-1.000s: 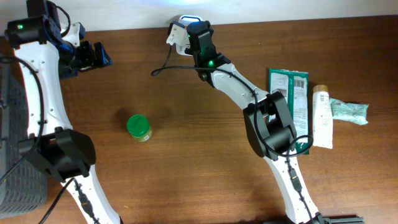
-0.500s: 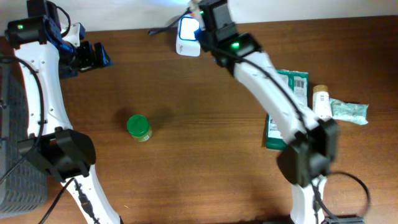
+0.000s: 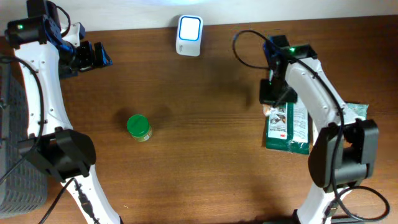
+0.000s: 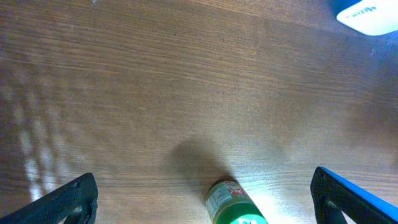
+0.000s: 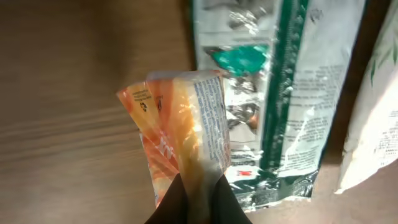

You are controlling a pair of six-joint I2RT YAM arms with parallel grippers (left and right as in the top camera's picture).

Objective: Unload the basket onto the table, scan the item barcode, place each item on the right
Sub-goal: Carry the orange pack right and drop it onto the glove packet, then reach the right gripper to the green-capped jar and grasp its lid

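The right gripper [image 5: 199,190] was clamped tight on the lower edge of an orange-and-white crinkly plastic packet [image 5: 177,134]. It held the packet upright just above the brown wooden table [image 3: 205,155], at the upper left corner of a flat dark-green foil pouch [image 5: 283,93] that lay among other goods on the right side. The white box-shaped scanner with a blue-lit face [image 3: 188,35] stood at the far edge of the table, well apart from the packet and not facing it. The pictures could not show whether the packet's code had been read. Judging by its place beside the pile, the packet was at one end of its trip, so it remained either to carry it to the scanner or to set it down. The left gripper [image 4: 204,186] hung with its fingers wide apart and empty above the table. A small jar with a green lid [image 3: 138,127] stood untouched below it and looked a likely later item.
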